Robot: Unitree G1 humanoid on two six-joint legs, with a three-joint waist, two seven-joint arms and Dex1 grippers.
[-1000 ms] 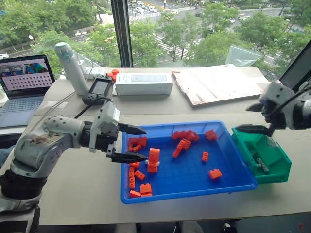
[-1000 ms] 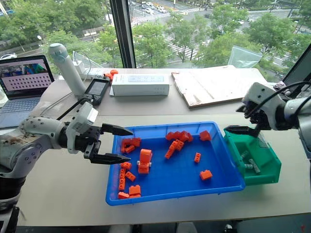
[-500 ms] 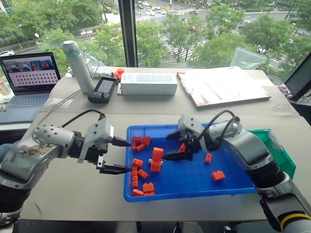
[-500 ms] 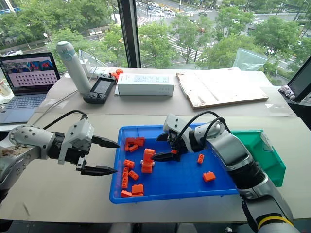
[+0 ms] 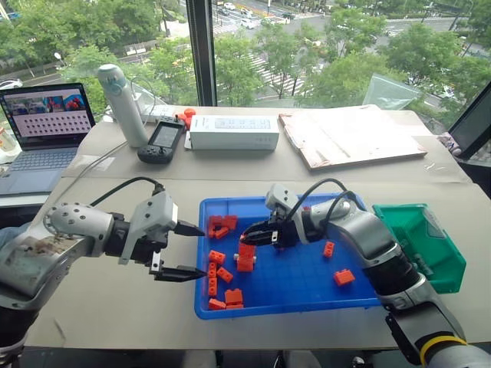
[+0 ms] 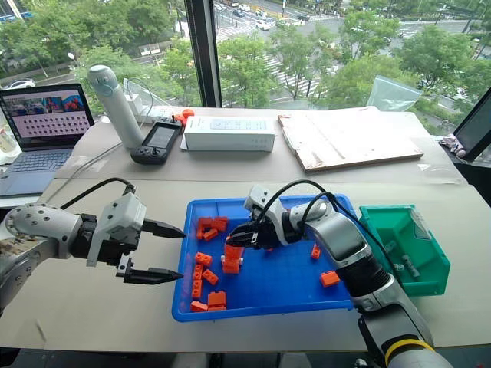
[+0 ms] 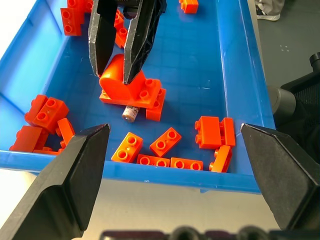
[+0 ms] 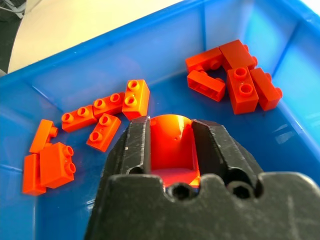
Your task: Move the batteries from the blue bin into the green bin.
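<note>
Blue bin [image 5: 360,287] sits under the right gripper [image 5: 247,236], whose fingers clamp an orange arched brick [image 7: 120,80]. Green bin [image 5: 433,257] is well to the right of that wrist. Left gripper [image 5: 190,251] gapes outside the rim. One battery [image 7: 130,113] peeks beneath the clamped brick.

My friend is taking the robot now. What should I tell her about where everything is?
Left gripper: open, hovering beside the blue bin's left edge, holding nothing.
Right gripper: inside the blue bin, shut on the tall orange brick piece, not on a battery.
One battery lies in the blue bin, peeking out from under that brick piece.
The green bin sits right of the blue bin, with batteries already inside.
Left to do: get the brick out of the way, grab the last visible battery, drop it in the green bin.
</note>
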